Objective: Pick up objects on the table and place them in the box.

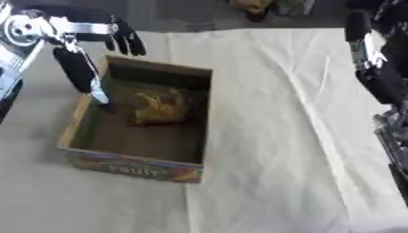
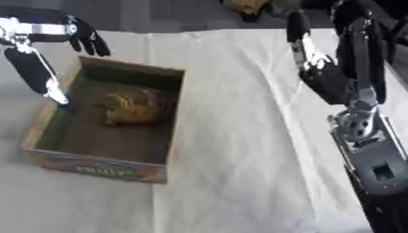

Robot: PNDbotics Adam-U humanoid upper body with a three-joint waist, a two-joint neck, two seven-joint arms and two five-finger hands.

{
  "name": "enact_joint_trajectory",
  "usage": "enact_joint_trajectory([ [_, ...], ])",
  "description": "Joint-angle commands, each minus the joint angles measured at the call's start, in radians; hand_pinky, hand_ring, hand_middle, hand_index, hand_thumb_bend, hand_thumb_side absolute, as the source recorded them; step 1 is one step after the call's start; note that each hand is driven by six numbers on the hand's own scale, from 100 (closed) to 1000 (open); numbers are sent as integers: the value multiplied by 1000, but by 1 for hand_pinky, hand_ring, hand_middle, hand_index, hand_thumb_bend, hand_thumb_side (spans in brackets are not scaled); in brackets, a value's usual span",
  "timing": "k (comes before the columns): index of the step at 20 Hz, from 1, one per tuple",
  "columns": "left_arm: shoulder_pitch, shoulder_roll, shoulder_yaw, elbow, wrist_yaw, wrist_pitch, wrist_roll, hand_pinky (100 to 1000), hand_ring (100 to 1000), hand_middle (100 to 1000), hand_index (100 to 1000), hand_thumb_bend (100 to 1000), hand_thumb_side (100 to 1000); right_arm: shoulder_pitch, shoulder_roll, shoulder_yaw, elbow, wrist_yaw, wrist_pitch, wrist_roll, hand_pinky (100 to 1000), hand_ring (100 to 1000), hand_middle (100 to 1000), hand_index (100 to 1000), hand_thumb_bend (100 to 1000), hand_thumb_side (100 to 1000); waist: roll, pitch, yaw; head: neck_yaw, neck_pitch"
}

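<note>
Nearest the camera sits the box (image 1: 135,169), an open cardboard tray with a colourful printed front wall, resting on the cream cloth (image 1: 271,136) that covers the table. Inside it, toward the far half of the floor, lies a brownish-yellow object (image 1: 159,108), lumpy and soft-looking; what exactly it is cannot be made out. It rests on the bottom of the box, free of any hand.

Just above the box's far left corner hangs the left hand (image 1: 92,68), coming in from the upper left. Its fingers are spread and straight: the dark fingers (image 1: 126,42) point down past the far rim, and the long thumb (image 1: 79,73) reaches down along the left wall, its pale tip at the inner edge. It holds nothing.

On the right side, the right hand (image 2: 315,63) hangs above the cloth, well apart from the box, and whether it is spread or curled cannot be told.

At the far edge, beyond the cloth, lie some brownish things (image 1: 253,7).
</note>
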Motion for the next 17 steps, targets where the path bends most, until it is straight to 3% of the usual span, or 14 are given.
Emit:
enact_joint_trajectory([
  [1, -15, 8, 14, -8, 3, 5, 13, 772, 771, 708, 807, 813, 100, -7, -13, -12, -14, -3, 0, -4, 851, 720, 681, 833, 330, 697, -1, -17, -1, 2, -13],
  [4, -10, 5, 28, -15, 8, 17, 30, 749, 753, 691, 785, 770, 100, -7, -13, -13, -14, -3, 0, -5, 851, 720, 681, 833, 331, 697, -3, -18, 0, 0, -14],
  [6, -5, 3, 53, -34, 20, 35, 54, 721, 732, 671, 755, 691, 100, -6, -12, -13, -14, -3, -1, -5, 851, 720, 681, 833, 333, 698, -3, -19, 1, 0, -13],
  [9, -5, 4, 119, -96, 57, 69, 97, 656, 667, 628, 728, 462, 100, -3, -12, -17, -14, -2, -2, -9, 851, 720, 681, 833, 335, 698, -6, -19, 9, -10, -6],
  [12, 8, -1, 196, -173, 104, 64, 145, 643, 655, 628, 745, 345, 100, -2, -10, -22, -14, -2, -2, -16, 851, 720, 681, 833, 337, 699, -8, -18, 20, -25, 5],
  [14, 31, -7, 253, -230, 139, 61, 180, 641, 649, 624, 744, 327, 100, -4, -8, -24, -14, -2, -1, -19, 851, 720, 681, 833, 340, 700, -10, -17, 28, -38, 15],
  [15, 66, 6, 308, -303, 206, 74, 261, 641, 648, 623, 744, 334, 100, -7, -10, -24, -14, -2, -2, -20, 851, 720, 681, 833, 342, 701, -8, -14, 28, -42, 16],
  [17, 145, 44, 322, -434, 363, 115, 535, 640, 646, 620, 743, 341, 100, -15, -12, -23, -14, -4, -5, -20, 851, 720, 682, 833, 345, 702, -5, -10, 27, -50, 15],
])
